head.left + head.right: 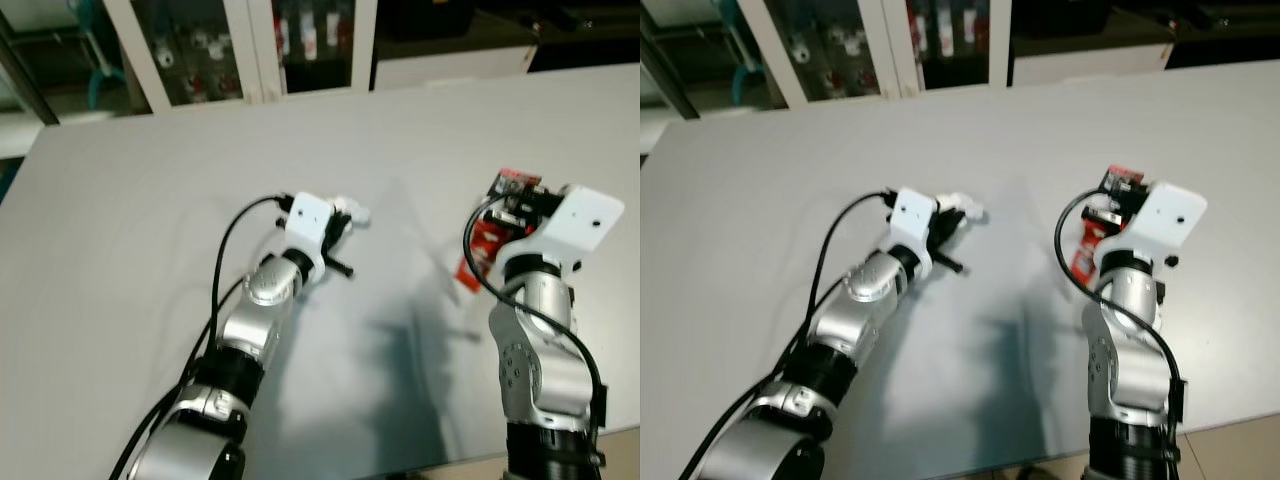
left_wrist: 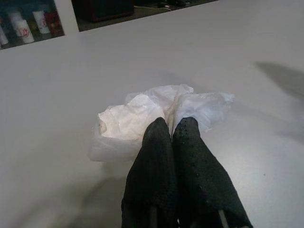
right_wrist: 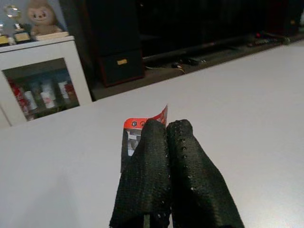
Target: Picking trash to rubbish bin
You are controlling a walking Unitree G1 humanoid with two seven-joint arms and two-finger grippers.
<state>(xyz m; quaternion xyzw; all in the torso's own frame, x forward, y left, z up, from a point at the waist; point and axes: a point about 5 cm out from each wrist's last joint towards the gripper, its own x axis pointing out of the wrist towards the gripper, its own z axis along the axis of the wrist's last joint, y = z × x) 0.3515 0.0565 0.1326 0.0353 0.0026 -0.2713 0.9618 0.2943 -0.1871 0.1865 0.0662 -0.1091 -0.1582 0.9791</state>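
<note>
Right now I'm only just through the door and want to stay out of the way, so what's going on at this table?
The robot is gathering trash off the grey table. Its left gripper has its jaws shut on a crumpled white tissue that sits on the tabletop. Its right gripper has its jaws shut on a red snack wrapper. Both arms are stretched out over the table, each with one piece of trash pinched.

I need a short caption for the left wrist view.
Left gripper shut on crumpled white tissue on the grey table.
</note>
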